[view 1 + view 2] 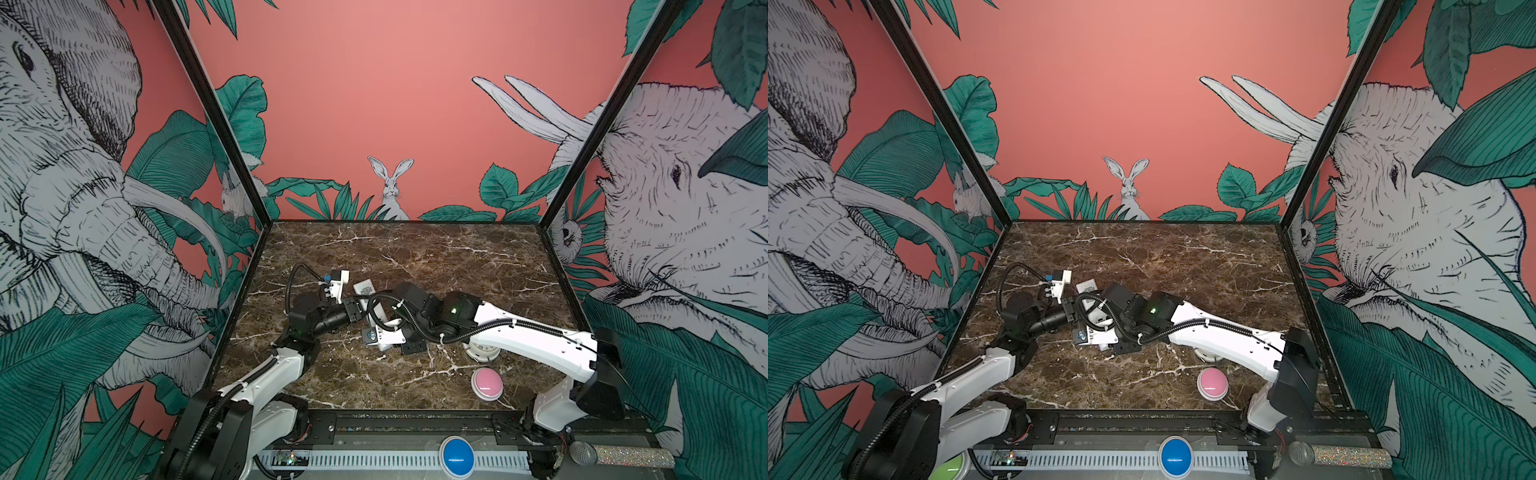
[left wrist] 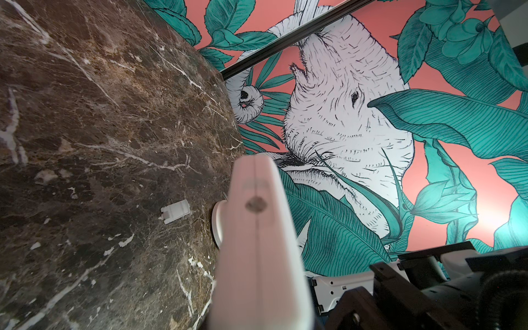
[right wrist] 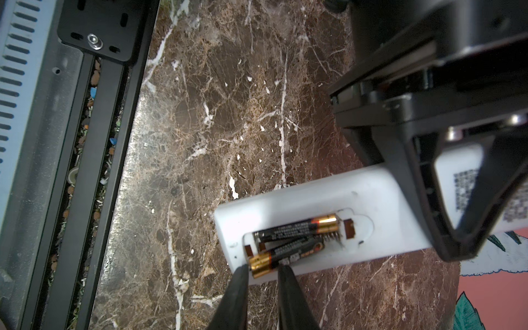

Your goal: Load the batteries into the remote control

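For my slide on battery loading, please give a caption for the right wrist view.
Right jaws straddle a tilted black-and-gold battery at the slim white plastic remote control's open compartment.

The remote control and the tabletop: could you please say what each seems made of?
The remote control looks like plastic: smooth white slightly glossy shell, moulded rounded corners. The tabletop looks like polished brown marble, white veins and glare; possibly a printed laminate.

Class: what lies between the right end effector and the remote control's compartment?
Right wrist view: a tilted battery, gold end between the right end effector's fingers, other end in the remote control.
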`<action>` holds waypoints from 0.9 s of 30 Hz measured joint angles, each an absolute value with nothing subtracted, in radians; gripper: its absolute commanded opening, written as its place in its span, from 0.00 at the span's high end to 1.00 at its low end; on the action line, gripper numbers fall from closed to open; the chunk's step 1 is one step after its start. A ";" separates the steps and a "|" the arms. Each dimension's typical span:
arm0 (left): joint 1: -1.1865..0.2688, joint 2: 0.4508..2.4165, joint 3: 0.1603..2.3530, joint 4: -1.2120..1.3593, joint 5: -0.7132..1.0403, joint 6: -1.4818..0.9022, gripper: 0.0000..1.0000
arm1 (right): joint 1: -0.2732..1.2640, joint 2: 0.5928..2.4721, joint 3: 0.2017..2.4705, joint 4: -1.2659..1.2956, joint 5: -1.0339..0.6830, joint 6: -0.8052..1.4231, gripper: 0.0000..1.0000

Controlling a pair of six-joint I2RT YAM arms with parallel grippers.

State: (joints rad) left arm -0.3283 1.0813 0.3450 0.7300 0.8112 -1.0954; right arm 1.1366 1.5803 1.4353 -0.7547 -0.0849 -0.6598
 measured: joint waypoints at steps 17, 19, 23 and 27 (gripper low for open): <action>-0.328 1.073 0.345 0.723 0.803 -1.095 1.00 | 1.138 1.583 1.435 -0.742 -0.068 -0.662 0.84; -0.328 1.072 0.345 0.723 0.803 -1.095 1.00 | 1.139 1.585 1.435 -0.740 -0.065 -0.662 0.84; -0.323 1.072 0.345 0.706 0.796 -1.079 1.00 | 1.139 1.604 1.435 -0.730 -0.059 -0.662 0.85; -0.322 1.072 0.345 0.698 0.790 -1.072 1.00 | 1.139 1.608 1.435 -0.725 -0.055 -0.662 0.85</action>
